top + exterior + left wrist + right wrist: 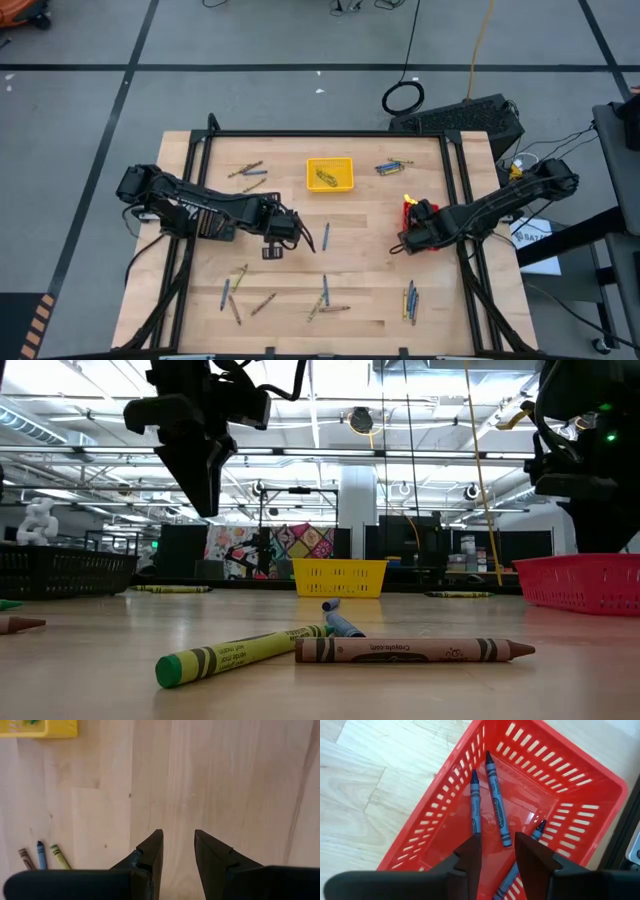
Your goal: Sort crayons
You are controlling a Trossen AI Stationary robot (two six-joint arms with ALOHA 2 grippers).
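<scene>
right wrist view looks straight down into the red basket (560, 785), where three blue crayons (497, 802) lie on its floor; the right gripper (497, 852) hangs over them with its jaws apart and nothing between them, so a drop-off looks just finished. high view puts the left gripper (300, 232) left of centre over bare counter (370, 300), jaws apart and empty too. the next move calls for picking another stray crayon, probably from the loose ones along the lower part of the frame (325, 290), and matching it to a basket: yellow-green ones sit in the yellow basket (331, 186). low view shows a green-yellow crayon (240, 654) and a brown crayon (410, 651), paper-wrapped and lying flat.
</scene>
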